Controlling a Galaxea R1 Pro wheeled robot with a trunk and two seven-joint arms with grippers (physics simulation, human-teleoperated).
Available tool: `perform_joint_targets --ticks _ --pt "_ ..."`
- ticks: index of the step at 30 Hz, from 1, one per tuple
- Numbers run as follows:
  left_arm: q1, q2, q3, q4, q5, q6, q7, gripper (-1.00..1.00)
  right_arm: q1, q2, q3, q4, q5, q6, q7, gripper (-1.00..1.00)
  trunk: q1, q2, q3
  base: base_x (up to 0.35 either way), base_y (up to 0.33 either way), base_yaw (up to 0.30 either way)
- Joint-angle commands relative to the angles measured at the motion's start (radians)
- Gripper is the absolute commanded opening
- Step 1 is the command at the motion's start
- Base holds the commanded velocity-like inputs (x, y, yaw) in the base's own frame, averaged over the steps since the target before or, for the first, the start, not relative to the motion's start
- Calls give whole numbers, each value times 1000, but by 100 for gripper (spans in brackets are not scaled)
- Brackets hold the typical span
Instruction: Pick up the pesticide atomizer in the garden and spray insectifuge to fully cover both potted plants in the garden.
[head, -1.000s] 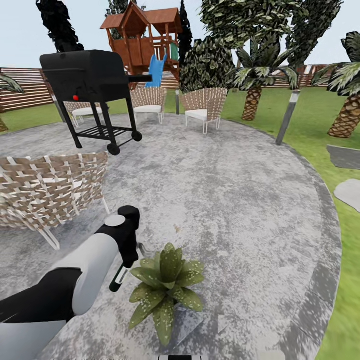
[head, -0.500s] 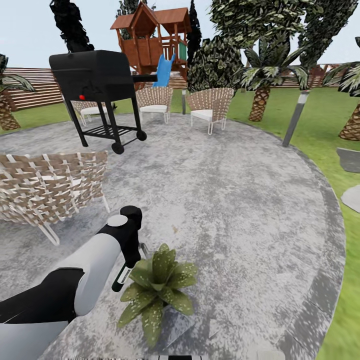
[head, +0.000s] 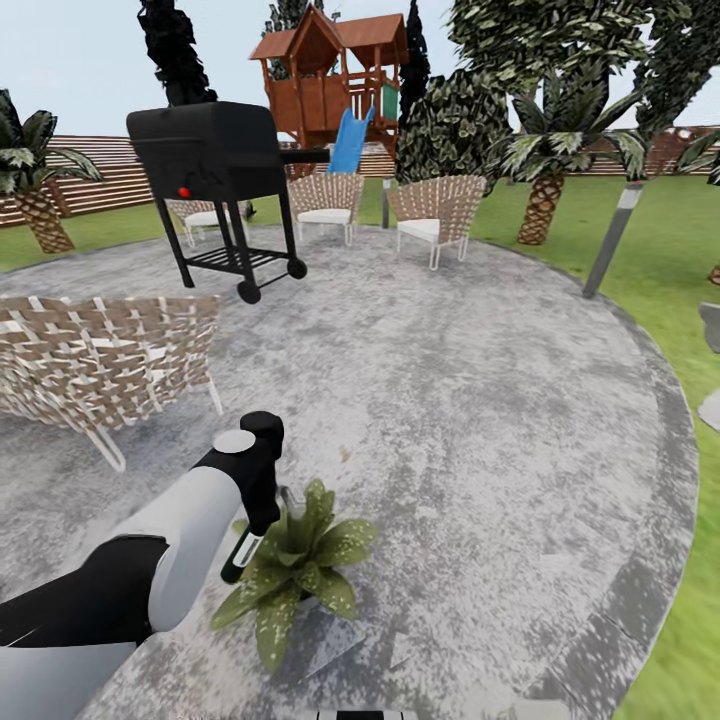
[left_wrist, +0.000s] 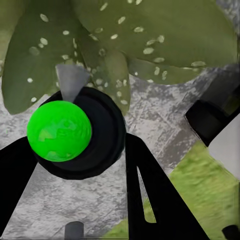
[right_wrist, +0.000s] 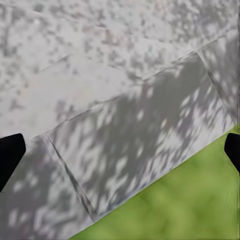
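Observation:
One potted plant (head: 295, 572), a low rosette of broad green leaves flecked with pale spots, stands on the grey patio (head: 480, 400) close in front of me. My left gripper (head: 252, 520) hangs right beside its leaves, shut on the pesticide atomizer (head: 238, 558), a small dark bottle with a pale band. In the left wrist view the atomizer (left_wrist: 75, 132) is a black round body with a bright green cap, held between two black fingers (left_wrist: 150, 195), and the spotted leaves (left_wrist: 150, 35) lie just beyond it. My right gripper (right_wrist: 120, 150) is open over the patio's edge and grass.
A woven chair (head: 100, 365) stands at the left, near my left arm. Farther back are a black grill (head: 215, 170), more woven chairs (head: 435, 215), a grey bollard (head: 612, 240), a wooden play tower (head: 335, 75), palms and a slatted fence. Lawn borders the patio at the right.
The whole view has shifted: the far things slid to the right. The potted plant slid left and now sits closer under my left gripper, which still holds the atomizer.

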Motion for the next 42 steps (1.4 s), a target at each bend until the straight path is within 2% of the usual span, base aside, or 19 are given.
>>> perform_joint_targets --ticks 1,7,11,25,30,32,34,36,37,38,39,40,41,42 --pt "-1 -1 4 -1 -17 11 -8 -100 0 0 8 0 -10 -3 -2 100 0 0 -1 -70 -274 240" --pt "-1 -1 2 -1 -35 11 -8 -100 0 0 8 0 -10 -3 -3 100 0 0 -1 -176 -235 271" --pt "-1 -1 -11 -1 -35 12 -8 -100 0 0 8 0 -10 -3 -2 100 0 0 -1 -271 -163 278" --pt "-1 -1 -12 -1 -37 13 -8 -100 0 0 8 0 -10 -3 -2 100 0 0 -1 -304 -108 278" --pt "1 -1 -11 -2 -32 13 -8 -100 0 0 8 0 -10 -3 -2 100 0 0 -1 -146 -247 248" --pt "16 0 -10 -10 -29 12 -8 -100 0 -1 7 -1 -10 -3 -3 100 0 0 -1 -25 -292 81" --pt "63 0 -10 -18 -25 11 -8 -100 0 -2 7 -1 -10 -3 -3 100 0 0 -1 -8 -301 24" --pt "115 0 -6 -20 -1 7 -8 -100 0 -2 8 0 -10 -3 -3 100 0 0 -1 -2 -304 7" --pt "135 2 -4 -20 30 3 -8 -100 0 -2 8 0 -9 -3 -2 100 0 0 -1 -1 -305 3" --pt "162 5 -2 -20 94 -2 -3 -100 0 -3 9 0 -8 -3 -1 100 0 0 -1 -1 -305 2" --pt "186 7 -1 -20 168 -13 60 -100 0 -6 10 0 -7 -3 -1 100 0 0 -1 0 -306 1" --pt "203 9 -2 -20 219 -27 104 -100 0 -11 11 0 -7 -3 0 100 0 0 -1 0 -306 1" --pt "231 10 -2 -20 290 -62 172 -100 0 -18 11 -1 -7 -3 1 100 0 0 -1 0 -306 0" --pt "250 10 -1 -20 331 -92 219 -100 0 -23 11 -1 -7 -3 2 100 0 0 -1 0 -306 0"
